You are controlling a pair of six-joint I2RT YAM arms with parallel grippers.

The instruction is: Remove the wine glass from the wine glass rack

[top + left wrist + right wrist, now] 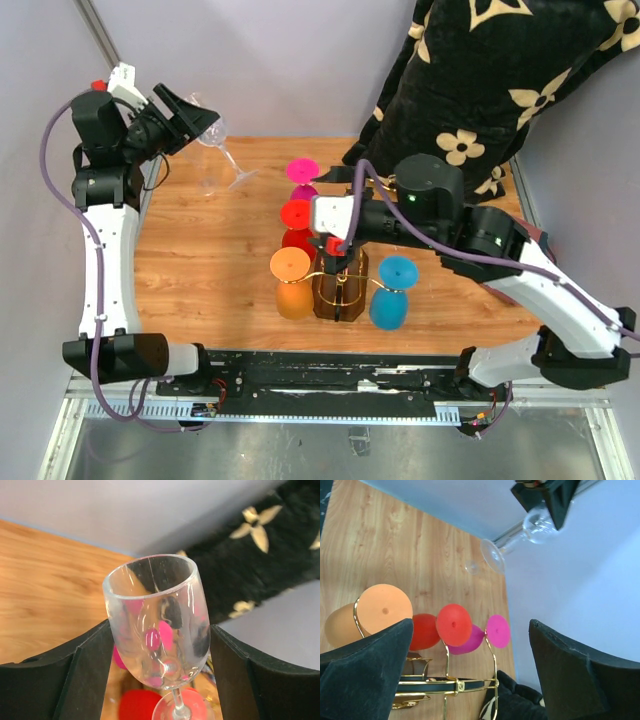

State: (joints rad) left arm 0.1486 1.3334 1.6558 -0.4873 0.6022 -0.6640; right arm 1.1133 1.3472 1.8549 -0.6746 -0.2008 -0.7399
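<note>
My left gripper (200, 122) is shut on the bowl of a clear wine glass (222, 150) and holds it tilted above the table's far left corner, away from the rack. In the left wrist view the glass (155, 610) sits between my fingers (85, 680). The gold wire rack (340, 290) stands at the front centre with an orange (291, 283), a red (296, 222), a pink (303, 175) and a blue glass (393, 292) hanging on it. My right gripper (322, 212) is open and empty above the rack (445, 685). The clear glass also shows in the right wrist view (520, 540).
A black cloth with cream flowers (480, 80) hangs over the back right corner, close behind the right arm. Grey walls close in the wooden table (200, 270) at the back and sides.
</note>
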